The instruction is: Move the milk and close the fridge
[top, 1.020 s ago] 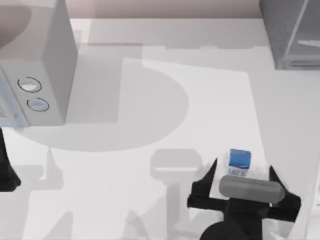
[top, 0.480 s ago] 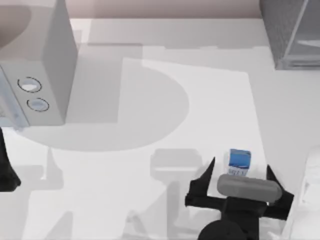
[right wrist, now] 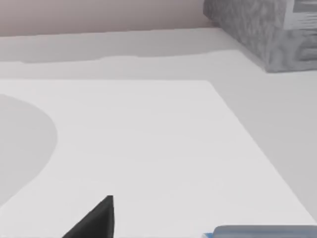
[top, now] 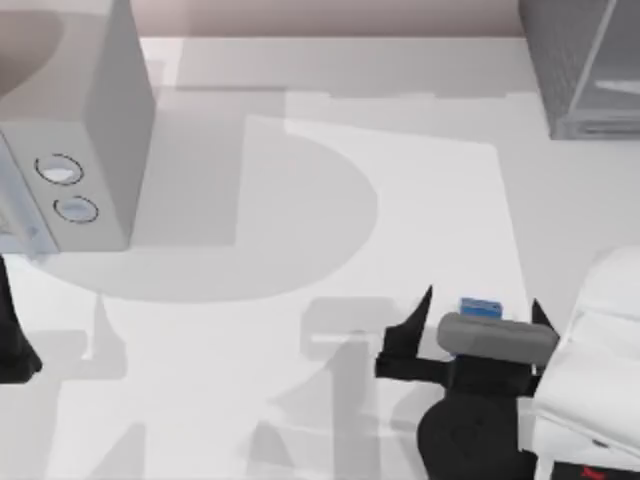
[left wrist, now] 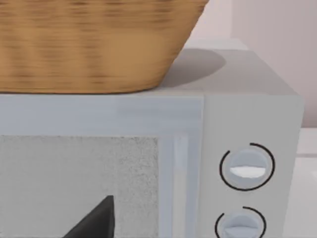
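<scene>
Right end effector point(top: 480, 318) has advanced, fingers wide astride milk point(top: 480, 306) on white table point(top: 300, 250).

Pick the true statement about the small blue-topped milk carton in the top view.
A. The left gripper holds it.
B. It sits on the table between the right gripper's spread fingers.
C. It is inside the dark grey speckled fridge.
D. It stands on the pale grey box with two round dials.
B: the small blue-topped milk carton stands on the white table between the open fingers of the right gripper.
</scene>
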`<action>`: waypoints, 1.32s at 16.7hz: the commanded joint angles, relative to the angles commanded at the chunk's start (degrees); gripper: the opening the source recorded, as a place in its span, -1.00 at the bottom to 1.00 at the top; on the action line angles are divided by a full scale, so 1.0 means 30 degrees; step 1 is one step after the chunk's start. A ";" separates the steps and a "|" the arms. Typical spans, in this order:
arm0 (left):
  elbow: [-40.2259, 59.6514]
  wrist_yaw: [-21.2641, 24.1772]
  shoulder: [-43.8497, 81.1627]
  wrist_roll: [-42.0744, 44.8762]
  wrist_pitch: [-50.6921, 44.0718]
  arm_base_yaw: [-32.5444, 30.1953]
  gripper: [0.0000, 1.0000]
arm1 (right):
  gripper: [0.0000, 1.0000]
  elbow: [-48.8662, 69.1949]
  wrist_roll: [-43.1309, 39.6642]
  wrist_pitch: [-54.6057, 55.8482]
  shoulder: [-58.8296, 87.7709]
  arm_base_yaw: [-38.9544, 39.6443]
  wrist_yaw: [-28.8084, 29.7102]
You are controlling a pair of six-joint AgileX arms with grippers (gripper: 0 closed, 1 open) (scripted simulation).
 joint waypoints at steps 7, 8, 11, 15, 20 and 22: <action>0.0000 0.0000 0.0000 0.0000 0.0000 0.0000 1.00 | 0.55 0.0010 -0.0051 0.0071 0.0035 -0.0052 -0.0050; 0.0000 0.0000 0.0000 0.0000 0.0000 0.0000 1.00 | 0.40 0.0010 -0.0051 0.0071 0.0035 -0.0052 -0.0050; 0.0000 0.0000 0.0000 0.0000 0.0000 0.0000 1.00 | -0.06 0.0010 -0.0051 0.0071 0.0035 -0.0052 -0.0050; 0.0000 0.0000 0.0000 0.0000 0.0000 0.0000 1.00 | -0.66 0.0010 -0.0051 0.0071 0.0035 -0.0052 -0.0050; 0.0000 0.0000 0.0000 0.0000 0.0000 0.0000 1.00 | -1.00 0.0010 -0.0051 0.0071 0.0035 -0.0052 -0.0050; 0.0000 0.0000 0.0000 0.0000 0.0000 0.0000 1.00 | -1.00 0.0010 -0.0051 0.0071 0.0035 -0.0052 -0.0050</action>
